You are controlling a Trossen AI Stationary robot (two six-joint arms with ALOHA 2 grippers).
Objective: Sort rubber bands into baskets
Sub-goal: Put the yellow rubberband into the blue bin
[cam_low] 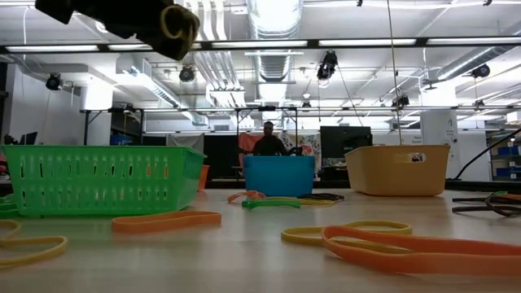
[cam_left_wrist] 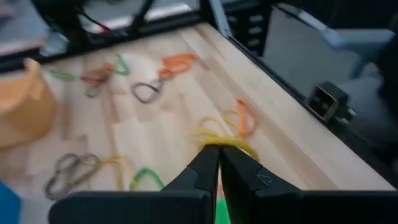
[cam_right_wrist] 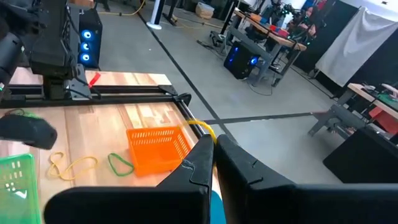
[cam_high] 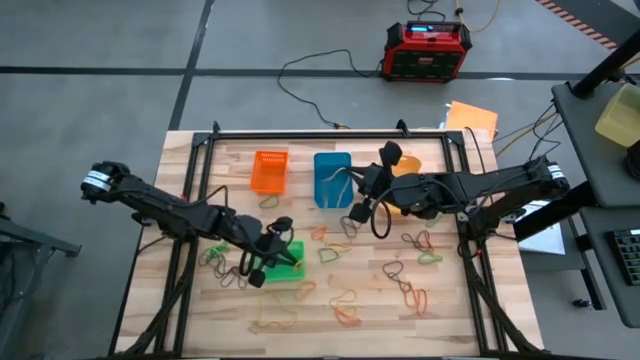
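Four baskets stand on the wooden table: orange, blue, yellow-orange, which is partly behind my right arm, and green. Many rubber bands lie loose over the near half of the table. My left gripper hangs above the green basket and is shut on a yellow rubber band. My right gripper is at the right edge of the blue basket and is shut on another yellow rubber band. My left gripper pinches the yellow rubber band between its two fingertips. The fingers slant down toward the table's right side. The band curls in a loop around the tips and is lifted clear of the table. My right gripper pinches a yellow rubber band between the free ends of its two fingers. The fingers lie nearly level and point toward the table's far left. The band arches off the tips, lifted clear of the table.
Black frame bars run along the table's far edge and down both sides. A red-and-black box with cables sits on the floor beyond the table. Loose bands lie close to the near edge. A person is far behind the blue basket.
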